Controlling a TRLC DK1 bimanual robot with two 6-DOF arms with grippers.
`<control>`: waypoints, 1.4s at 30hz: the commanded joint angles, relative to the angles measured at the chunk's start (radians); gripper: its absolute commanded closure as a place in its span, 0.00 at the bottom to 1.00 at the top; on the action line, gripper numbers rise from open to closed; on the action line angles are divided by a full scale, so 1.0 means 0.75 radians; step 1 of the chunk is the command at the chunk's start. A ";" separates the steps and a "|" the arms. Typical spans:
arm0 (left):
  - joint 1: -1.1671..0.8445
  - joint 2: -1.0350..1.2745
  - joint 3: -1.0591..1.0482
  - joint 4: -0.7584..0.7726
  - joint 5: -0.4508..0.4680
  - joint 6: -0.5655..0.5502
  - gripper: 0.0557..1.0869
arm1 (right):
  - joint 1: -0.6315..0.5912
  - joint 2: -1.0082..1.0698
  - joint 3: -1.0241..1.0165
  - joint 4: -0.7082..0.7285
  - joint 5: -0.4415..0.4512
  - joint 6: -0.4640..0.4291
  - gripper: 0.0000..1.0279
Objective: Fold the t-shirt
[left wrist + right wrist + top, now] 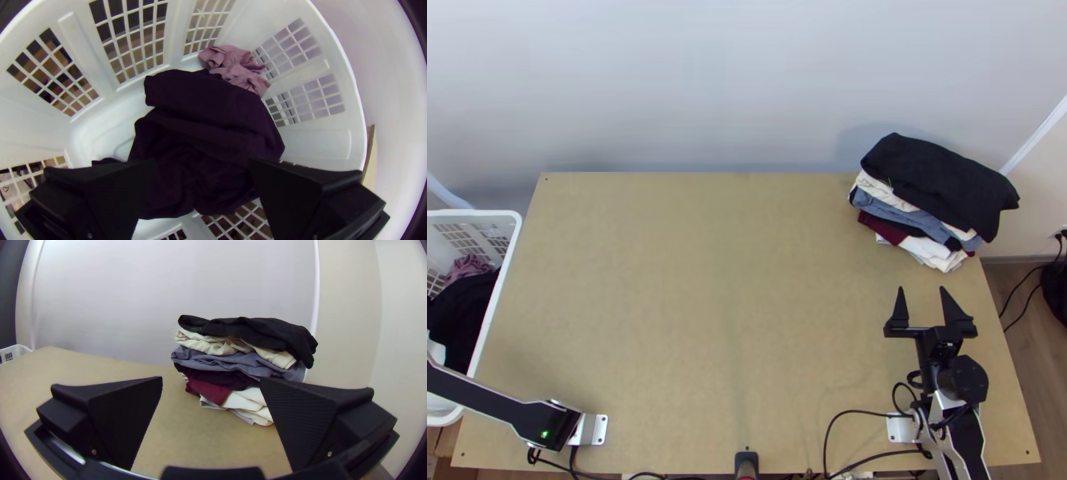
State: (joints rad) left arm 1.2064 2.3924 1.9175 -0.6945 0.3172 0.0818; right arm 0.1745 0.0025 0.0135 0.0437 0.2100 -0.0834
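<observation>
The left gripper (202,164) had its jaws apart, aimed down at a dark garment (209,115), probably the t-shirt, bunched in the white laundry basket (320,142), its long axis unclear. The right gripper (921,292), jaws also parted, was far across the tabletop (707,320); the left arm (499,408) was nearer.
</observation>
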 commanded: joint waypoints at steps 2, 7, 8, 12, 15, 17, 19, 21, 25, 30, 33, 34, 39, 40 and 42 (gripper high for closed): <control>-0.007 0.132 0.117 0.040 0.039 0.057 0.05 | -0.004 -0.005 -0.014 -0.011 0.004 -0.020 0.04; -0.030 0.297 0.303 0.034 0.037 0.048 0.05 | -0.004 -0.005 -0.014 -0.011 0.004 -0.020 0.04; -0.032 0.326 0.333 0.032 0.037 0.048 0.05 | -0.004 -0.005 -0.014 -0.011 0.004 -0.020 0.04; -0.044 0.436 0.425 0.032 0.025 0.042 0.05 | -0.004 -0.005 -0.014 -0.011 0.004 -0.020 0.04; -0.048 0.465 0.425 0.040 0.023 0.040 0.19 | -0.004 -0.005 -0.014 -0.009 0.004 -0.020 0.04; -0.050 0.473 0.423 0.040 0.023 0.026 0.39 | -0.004 -0.005 -0.014 -0.011 0.004 -0.020 0.04; -0.048 0.467 0.421 0.051 0.025 0.018 0.75 | -0.004 -0.005 -0.014 -0.009 0.004 -0.020 0.04; -0.038 0.432 0.415 0.079 0.041 0.012 0.96 | -0.004 -0.005 -0.014 -0.011 0.004 -0.020 0.04; -0.015 0.303 0.405 0.067 0.080 -0.013 0.97 | -0.004 -0.005 -0.014 -0.011 0.004 -0.020 0.04; 0.020 0.046 0.380 0.042 0.123 -0.070 0.97 | -0.004 -0.005 -0.014 -0.011 0.004 -0.020 0.04; 0.036 -0.099 0.380 0.042 0.137 -0.105 0.96 | -0.004 -0.005 -0.014 -0.011 0.004 -0.020 0.04; 0.040 -0.153 0.380 0.044 0.137 -0.119 0.97 | -0.004 -0.005 -0.014 -0.011 0.004 -0.020 0.04; 0.038 -0.310 0.376 0.038 0.160 -0.130 0.96 | -0.004 -0.005 -0.014 -0.011 0.004 -0.020 0.04; 0.032 -0.312 0.370 0.028 0.158 -0.128 0.96 | -0.004 -0.005 -0.014 -0.011 0.004 -0.020 0.04; 0.024 -0.286 0.376 -0.039 0.156 -0.123 0.97 | -0.004 -0.005 -0.014 -0.011 0.004 -0.020 0.04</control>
State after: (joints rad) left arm 1.2335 2.1403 2.2131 -0.6662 0.4263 -0.0002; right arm 0.1745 0.0025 0.0135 0.0441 0.2100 -0.0834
